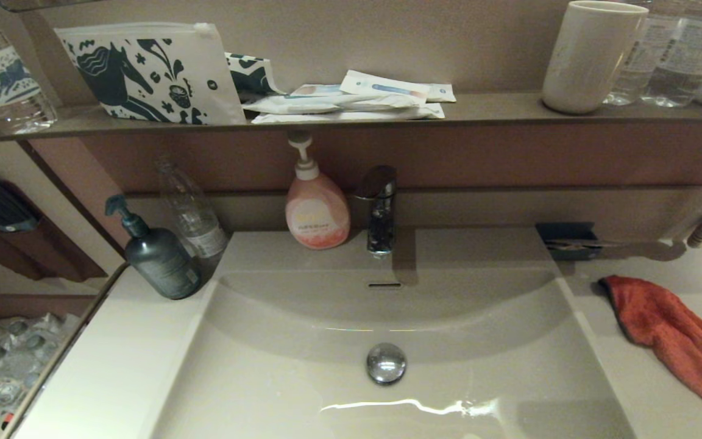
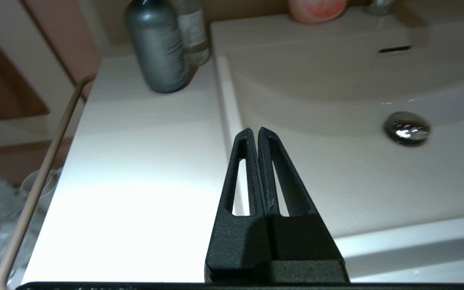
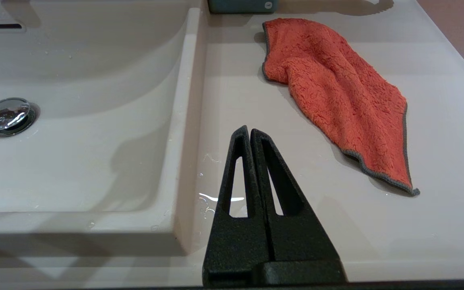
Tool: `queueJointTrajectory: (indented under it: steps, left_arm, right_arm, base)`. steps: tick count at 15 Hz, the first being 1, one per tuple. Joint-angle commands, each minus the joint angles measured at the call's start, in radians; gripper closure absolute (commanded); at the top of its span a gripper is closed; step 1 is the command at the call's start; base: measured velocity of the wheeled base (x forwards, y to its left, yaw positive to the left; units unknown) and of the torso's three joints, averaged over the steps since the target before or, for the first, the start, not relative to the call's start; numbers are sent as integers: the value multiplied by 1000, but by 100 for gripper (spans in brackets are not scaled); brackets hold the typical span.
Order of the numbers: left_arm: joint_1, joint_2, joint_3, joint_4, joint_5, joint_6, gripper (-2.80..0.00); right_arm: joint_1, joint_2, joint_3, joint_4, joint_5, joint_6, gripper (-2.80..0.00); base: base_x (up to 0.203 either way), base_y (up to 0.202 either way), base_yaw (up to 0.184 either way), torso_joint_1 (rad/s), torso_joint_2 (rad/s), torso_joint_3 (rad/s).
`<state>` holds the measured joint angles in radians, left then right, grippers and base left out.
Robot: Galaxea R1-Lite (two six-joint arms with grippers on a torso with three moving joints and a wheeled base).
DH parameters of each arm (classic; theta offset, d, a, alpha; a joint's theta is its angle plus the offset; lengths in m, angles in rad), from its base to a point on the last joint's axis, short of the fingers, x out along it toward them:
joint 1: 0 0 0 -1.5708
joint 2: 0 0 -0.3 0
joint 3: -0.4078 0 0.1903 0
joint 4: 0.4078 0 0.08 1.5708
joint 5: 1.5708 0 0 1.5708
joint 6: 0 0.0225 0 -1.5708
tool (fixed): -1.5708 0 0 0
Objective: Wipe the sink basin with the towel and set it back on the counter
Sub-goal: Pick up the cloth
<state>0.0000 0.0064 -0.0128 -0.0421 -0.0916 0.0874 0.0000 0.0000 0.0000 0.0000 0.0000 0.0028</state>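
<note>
The towel (image 1: 680, 338) lies on the counter (image 1: 625, 378) to the right of the sink basin (image 1: 302, 378), stretched diagonally from its far end near the basin's right rim to its near end at the right edge of the scene, well apart from the drain plug (image 1: 386, 363). It is an orange-red terry cloth with a dark stitched border, lying flat but loosely creased, one long fold running along its length. The right gripper (image 3: 249, 131) hangs above the counter between the basin rim and the towel, fingers pressed together and holding nothing; a few water drops sit on the counter just beside it. The left gripper (image 2: 255, 131) hovers over the left rim of the basin, fingers likewise closed and empty, and is moving. Judged from this layout, either the wiping is done or it has not begun; the frames do not settle which. If the pickup is the step in hand, the right gripper should spread its fingers first, descend onto the raised fold in the towel's middle instead of the thin stitched edge, and close firmly, since limp cloth on a glossy wet surface is likely to slide or bunch away.
</note>
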Motion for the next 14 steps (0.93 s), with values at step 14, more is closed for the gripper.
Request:
queueJointTrajectory:
  steps: [14]
  left_arm:
    - [0,-5,13,11,58,-46,0]
  right_arm:
    - [0,0,0,0,0,-6,0]
  base:
    - [0,0,0,0,0,0]
